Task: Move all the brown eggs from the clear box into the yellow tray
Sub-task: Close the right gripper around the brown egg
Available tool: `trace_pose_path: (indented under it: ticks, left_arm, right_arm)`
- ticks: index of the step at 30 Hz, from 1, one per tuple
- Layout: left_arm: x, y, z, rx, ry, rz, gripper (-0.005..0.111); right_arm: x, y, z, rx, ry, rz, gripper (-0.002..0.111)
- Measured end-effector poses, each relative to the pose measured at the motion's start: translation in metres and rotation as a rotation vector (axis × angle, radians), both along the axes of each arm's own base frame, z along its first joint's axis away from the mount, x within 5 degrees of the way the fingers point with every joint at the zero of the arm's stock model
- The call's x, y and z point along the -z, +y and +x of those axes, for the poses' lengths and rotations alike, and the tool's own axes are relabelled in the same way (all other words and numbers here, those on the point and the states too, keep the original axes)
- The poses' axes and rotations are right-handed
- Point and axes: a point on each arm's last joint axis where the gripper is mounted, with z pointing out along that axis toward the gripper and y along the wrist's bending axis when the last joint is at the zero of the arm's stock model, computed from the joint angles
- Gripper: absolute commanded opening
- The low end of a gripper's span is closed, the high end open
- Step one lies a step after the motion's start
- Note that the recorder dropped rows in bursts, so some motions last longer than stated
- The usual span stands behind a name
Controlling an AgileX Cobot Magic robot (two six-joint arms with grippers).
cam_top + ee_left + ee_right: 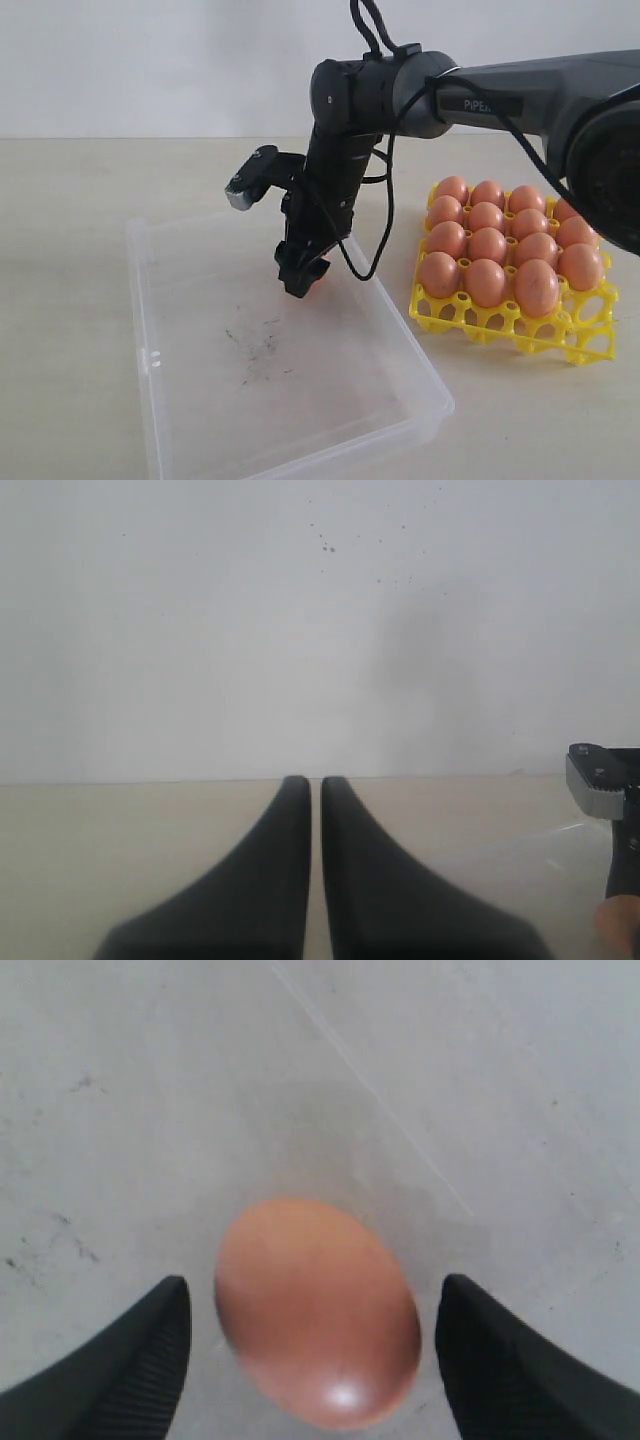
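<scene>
On the scuffed floor of the clear box (pixel 200 400), one smooth, glossy brown egg (pixel 315 1310) lay between the spread fingers of my right end effector (pixel 315 1283), touching neither, while some fifteen brown eggs (pixel 487 244), the rearmost cut off by my arm, sat in the one yellow tray (pixel 590 335), and my left end effector (pixel 312 780) was pressed together.

**One egg in the box, tray nearly full**

A single brown egg (pixel 315 1310) lies on its side on the floor of the clear box (pixel 200 400), near the far wall. It is smooth and orange-brown, with a small glint of light near one end. The box is shallow and low-walled, has dark scuffs mid-floor, and sits on the bench (pixel 60 250). To its right, apart from it, stands the yellow tray (pixel 470 318). Brown eggs (pixel 487 245) sit upright in its cups, and only the near right corner cup looks empty.
</scene>
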Motion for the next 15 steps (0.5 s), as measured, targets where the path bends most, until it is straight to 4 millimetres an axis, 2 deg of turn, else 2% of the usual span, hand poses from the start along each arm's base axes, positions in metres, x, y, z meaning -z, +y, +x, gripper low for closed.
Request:
trace_pose_path:
  ticks: [8,11,14,15]
  left_arm:
    - [0.0,0.0,0.0,0.0,0.0,0.0,0.004]
    - [0.0,0.0,0.0,0.0,0.0,0.0,0.004]
    - [0.0,0.0,0.0,0.0,0.0,0.0,0.004]
    - [0.0,0.0,0.0,0.0,0.0,0.0,0.004]
  right_arm:
    - [0.0001,-0.0012,0.0028,-0.114,-0.061,-0.024,0.061]
    - [0.0002,-0.0018,0.0032,-0.122,-0.067,-0.032,0.047]
    - [0.0003,-0.0014,0.0026,-0.127,-0.069,-0.037,0.027]
    - [0.0003,-0.0013,0.0028,-0.127,-0.07,-0.036,0.024]
